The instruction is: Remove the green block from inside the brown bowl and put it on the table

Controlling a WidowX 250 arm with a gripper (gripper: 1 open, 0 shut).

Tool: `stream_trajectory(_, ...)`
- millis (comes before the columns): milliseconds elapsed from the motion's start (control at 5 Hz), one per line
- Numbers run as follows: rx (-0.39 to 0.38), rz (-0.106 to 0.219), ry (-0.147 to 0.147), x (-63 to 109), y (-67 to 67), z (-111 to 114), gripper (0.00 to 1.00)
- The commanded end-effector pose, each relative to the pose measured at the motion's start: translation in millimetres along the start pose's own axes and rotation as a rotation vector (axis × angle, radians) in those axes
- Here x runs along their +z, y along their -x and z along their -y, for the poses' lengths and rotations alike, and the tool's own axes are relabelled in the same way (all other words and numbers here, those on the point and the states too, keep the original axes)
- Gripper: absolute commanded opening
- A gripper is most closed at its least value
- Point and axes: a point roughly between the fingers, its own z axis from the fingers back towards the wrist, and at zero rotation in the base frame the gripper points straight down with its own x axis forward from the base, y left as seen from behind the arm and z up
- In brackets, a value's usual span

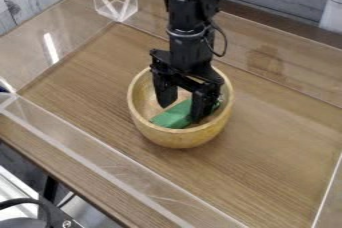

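With its black fingers spread wide to straddle the small bright green block point(174, 118), the black gripper point(182, 100) hangs inside the round tan wooden bowl point(150, 129), poised to grasp.

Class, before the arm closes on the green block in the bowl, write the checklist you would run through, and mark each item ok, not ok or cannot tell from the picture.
1. Hand open: ok, fingers stand apart.
2. Hand pointing down into the brown bowl: ok.
3. Green block inside the bowl: ok, it lies on the bowl's floor.
4. Fingers on either side of the block: cannot tell, the hand hides part of it.
5. Fingers clear of the bowl's wall: cannot tell from this view.
6. Bare table beside the bowl for setting the block down: ok.
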Motion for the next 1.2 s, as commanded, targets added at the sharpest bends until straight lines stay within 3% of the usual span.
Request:
stream_trajectory(0,-0.016,0.038,0.009,7.5,-4.5,-1,1.0)
stream_trajectory(800,-0.027,0.087,0.05,22.1,-2.5,0,1.0)
stream_trajectory(1000,-0.026,0.081,0.048,18.9,-3.1,-1,1.0)
